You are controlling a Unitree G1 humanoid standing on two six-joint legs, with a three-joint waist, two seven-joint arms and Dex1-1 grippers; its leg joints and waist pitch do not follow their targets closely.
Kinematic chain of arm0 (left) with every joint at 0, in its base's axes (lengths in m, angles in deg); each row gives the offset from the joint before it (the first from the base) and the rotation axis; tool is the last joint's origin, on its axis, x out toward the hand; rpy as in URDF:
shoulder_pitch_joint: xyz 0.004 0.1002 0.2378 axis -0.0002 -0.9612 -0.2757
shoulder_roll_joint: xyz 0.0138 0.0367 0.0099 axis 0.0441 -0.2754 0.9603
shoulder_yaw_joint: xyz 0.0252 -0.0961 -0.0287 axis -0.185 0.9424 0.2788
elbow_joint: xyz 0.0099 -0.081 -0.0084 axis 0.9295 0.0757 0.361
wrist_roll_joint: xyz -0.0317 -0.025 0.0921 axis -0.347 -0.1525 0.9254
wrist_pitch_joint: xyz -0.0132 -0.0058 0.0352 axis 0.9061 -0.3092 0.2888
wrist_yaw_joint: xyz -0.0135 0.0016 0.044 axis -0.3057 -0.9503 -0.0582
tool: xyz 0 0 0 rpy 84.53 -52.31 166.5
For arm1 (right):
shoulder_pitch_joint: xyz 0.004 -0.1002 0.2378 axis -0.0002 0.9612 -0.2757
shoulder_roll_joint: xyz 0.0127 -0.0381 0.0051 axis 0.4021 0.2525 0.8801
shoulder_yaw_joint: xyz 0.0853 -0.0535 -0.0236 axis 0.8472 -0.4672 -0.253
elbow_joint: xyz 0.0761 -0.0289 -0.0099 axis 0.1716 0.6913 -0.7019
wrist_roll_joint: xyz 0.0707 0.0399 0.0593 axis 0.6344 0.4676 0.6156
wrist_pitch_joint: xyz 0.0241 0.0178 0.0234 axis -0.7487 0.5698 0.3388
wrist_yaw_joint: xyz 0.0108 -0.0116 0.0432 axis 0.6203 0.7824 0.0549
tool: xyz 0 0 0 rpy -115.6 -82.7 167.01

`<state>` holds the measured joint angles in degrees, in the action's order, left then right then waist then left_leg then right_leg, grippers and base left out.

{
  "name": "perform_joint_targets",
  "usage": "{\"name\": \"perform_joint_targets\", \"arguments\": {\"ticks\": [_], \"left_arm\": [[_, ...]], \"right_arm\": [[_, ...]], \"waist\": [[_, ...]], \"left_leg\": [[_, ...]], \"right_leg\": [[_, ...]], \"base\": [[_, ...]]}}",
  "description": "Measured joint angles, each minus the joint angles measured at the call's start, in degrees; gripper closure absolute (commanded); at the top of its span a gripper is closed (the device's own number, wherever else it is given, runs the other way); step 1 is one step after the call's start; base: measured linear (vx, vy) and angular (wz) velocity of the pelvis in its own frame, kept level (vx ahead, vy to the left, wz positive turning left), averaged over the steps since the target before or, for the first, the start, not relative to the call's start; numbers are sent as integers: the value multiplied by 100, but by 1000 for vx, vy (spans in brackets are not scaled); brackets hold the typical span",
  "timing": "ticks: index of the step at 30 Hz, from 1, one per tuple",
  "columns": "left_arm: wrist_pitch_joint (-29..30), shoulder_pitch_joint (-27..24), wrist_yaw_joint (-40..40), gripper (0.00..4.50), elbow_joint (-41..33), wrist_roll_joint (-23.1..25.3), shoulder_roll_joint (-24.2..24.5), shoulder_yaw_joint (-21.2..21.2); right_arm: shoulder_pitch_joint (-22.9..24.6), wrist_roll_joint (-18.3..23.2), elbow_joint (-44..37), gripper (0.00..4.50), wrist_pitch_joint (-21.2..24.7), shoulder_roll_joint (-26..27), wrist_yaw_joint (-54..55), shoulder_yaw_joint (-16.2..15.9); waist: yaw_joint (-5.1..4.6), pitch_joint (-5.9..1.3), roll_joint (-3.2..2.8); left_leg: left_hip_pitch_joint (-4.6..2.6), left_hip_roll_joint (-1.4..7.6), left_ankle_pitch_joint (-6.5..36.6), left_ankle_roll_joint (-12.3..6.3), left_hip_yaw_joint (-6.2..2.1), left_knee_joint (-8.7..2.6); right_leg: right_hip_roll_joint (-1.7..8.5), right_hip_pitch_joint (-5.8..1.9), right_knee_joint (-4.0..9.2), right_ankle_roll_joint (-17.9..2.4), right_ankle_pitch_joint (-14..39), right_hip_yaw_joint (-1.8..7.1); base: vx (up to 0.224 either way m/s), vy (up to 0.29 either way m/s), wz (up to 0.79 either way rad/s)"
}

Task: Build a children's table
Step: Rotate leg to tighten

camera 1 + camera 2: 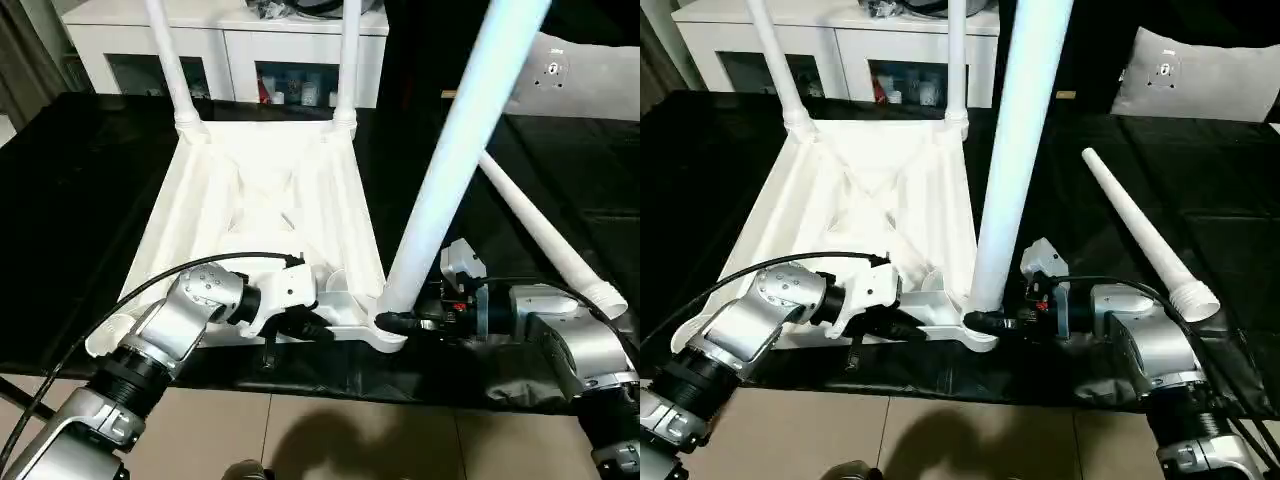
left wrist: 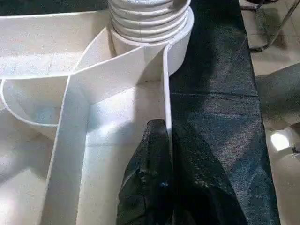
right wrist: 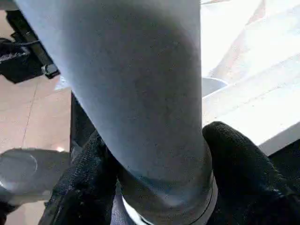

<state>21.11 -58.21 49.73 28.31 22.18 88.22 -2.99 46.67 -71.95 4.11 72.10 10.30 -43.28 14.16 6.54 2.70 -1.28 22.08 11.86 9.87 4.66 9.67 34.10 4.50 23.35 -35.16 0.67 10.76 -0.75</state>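
R gripper [image 1: 992, 321] clamps leg [image 1: 1015, 150] base; L gripper [image 2: 166, 140] pinches tabletop rim [image 2: 166, 84].

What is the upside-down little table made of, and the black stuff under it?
The children's table looks like white plastic: smooth, slightly shiny, with thin moulded ribs underneath and screw threads at the leg socket. The black cover beneath looks like woven cloth or matting, since a fine weave shows, though that's uncertain.

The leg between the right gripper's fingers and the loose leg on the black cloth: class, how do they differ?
The leg at the near corner socket stands almost upright; the loose leg lies flat. The right gripper clasps the standing leg's base; nothing touches the loose leg. Both are white, round and tapered.
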Motion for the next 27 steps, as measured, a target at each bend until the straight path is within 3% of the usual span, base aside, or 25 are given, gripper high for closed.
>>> {"name": "perform_joint_targets", "arguments": {"ticks": [6, 9, 10, 13, 15, 17, 20, 21, 27], "left_arm": [[605, -109, -306, 450, -208, 1, -97, 149], [1394, -145, -1198, 450, -231, 80, -580, 467], [1674, -123, -1628, 450, -223, 155, -851, 575], [2125, -50, -2424, 450, -185, 220, -1468, 661], [2217, -40, -2669, 450, -184, 228, -1615, 688], [2256, 3, -2795, 450, -144, 239, -1672, 728], [2249, 56, -2883, 450, -112, 275, -1730, 704], [2234, 63, -2883, 450, -112, 276, -1732, 689], [1886, 70, -2636, 450, -113, 314, -1482, 532]], "right_arm": [[83, -16, -186, 199, 358, 334, 692, 96], [-145, -162, 79, 200, 728, 984, 1861, 459], [-303, -242, 259, 200, 816, 1230, 2413, 609], [-594, -395, 493, 200, 906, 1480, 3319, 796], [-678, -401, 595, 200, 886, 1599, 3597, 873], [-752, -421, 702, 144, 805, 1673, 3735, 890], [-761, -491, 794, 124, 616, 1780, 3865, 941], [-760, -491, 794, 101, 594, 1778, 3863, 948], [-494, -480, 585, 67, 344, 1516, 3368, 858]], "waist": [[-93, -8, -11], [-249, -7, -10], [-342, -6, -9], [-485, -6, -9], [-488, -7, -10], [-451, -8, -11], [-403, -8, -16], [-391, -8, -18], [-308, -7, -21]], "left_leg": [[-28, -1, -11, -3, 0, 4], [-65, -2, -24, 7, 2, 6], [-67, -2, -24, 7, -2, 5], [-72, -4, -23, 7, 4, 3], [-73, -4, -22, 7, 5, -15], [-69, -3, -23, 7, 11, -31], [-60, -1, -23, 9, 12, -52], [-54, -1, -23, 9, 13, -54], [-16, 1, -25, 7, 15, -44]], "right_leg": [[-1, -19, -10, -9, -6, 6], [3, -29, -10, -19, -13, 10], [24, -26, -6, -18, -14, -6], [36, -14, 4, -12, -20, -11], [35, -7, 6, 4, -30, -13], [22, -4, 6, -7, -38, -26], [13, 6, 15, -7, -37, -30], [13, 11, 18, -7, -37, -30], [13, 36, 19, -11, -41, -32]], "base": [[0, 0, 0], [0, 0, 0], [0, 0, 0], [0, 0, 0], [0, 0, 0], [0, 0, 0], [0, 0, 0], [0, 0, 0], [0, 0, 0]]}}
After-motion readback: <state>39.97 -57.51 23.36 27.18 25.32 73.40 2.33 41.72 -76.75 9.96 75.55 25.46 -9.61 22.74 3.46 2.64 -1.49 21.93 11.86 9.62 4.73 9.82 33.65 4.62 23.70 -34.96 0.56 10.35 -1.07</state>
